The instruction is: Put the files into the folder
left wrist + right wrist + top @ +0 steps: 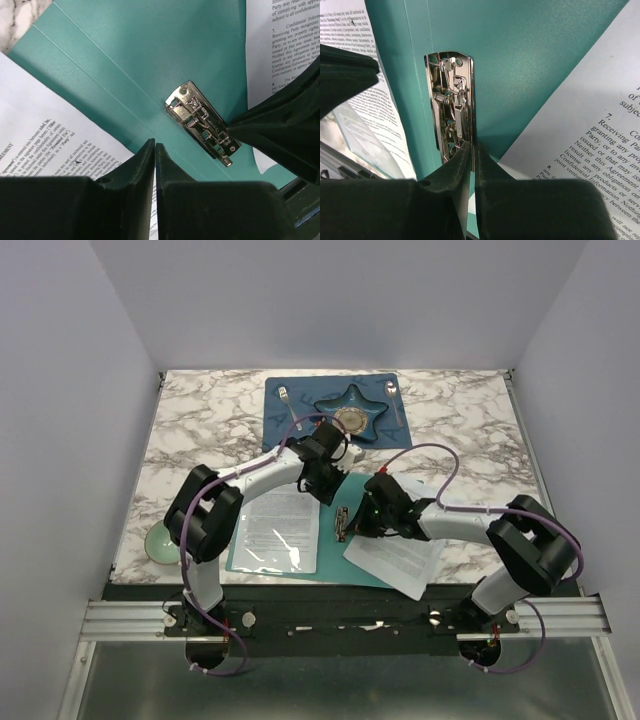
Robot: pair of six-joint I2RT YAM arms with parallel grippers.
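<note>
Lying open and flat on the marble table (200,430), the teal folder (336,565) is seen at the near edge, between the two arms. One file sheet (280,530) is laid square on the folder's left half. A second file sheet (400,555) is laid tilted over the right half, with its near corner past the folder's front edge. The silver clip (451,100) is fixed at the spine, between the two sheets.

The left gripper (154,146) is held low over bare teal just beside the left sheet's edge. Its fingers are pressed almost together and only a thin slit is left. Nothing is seen between them.

The right gripper (473,147) is set at the clip's near end, with its fingers likewise nearly pressed together and the tips touching the metal. Whether the clip's edge is pinched in the slit cannot be told.

Farther back, a dark blue placemat (290,420) with a star dish (352,415) is seen, well apart from the folder. A pale green round dish (160,543) is seen at the table's left edge.
</note>
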